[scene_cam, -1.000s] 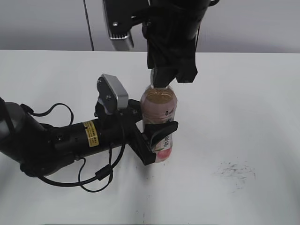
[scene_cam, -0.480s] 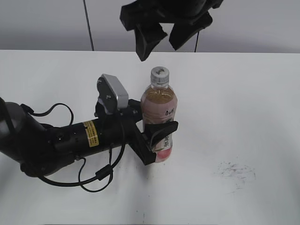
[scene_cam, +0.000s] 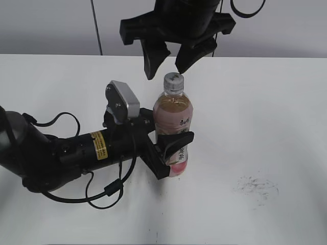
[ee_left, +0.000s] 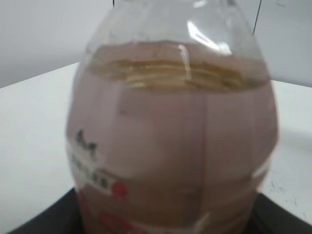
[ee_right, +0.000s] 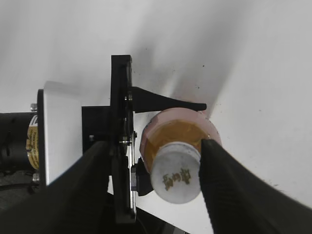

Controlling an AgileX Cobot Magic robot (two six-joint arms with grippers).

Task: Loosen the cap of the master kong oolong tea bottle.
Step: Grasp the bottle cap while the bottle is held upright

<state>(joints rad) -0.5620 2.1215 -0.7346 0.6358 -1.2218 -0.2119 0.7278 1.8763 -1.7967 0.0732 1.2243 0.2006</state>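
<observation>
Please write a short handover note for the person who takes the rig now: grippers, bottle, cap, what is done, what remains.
Left gripper: shut on the slim clear plastic tea bottle with the pink label, holding it upright on the white table.
Right gripper: jaws open, above the small round silver-grey screw cap, one finger on each side, not touching.
Cap sits on the bottle; whether it is loosened cannot be told.
Left: lower, grip the cap, twist.

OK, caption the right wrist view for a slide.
Open right hand poised above the cap while left hand clamps the tea bottle.
</observation>
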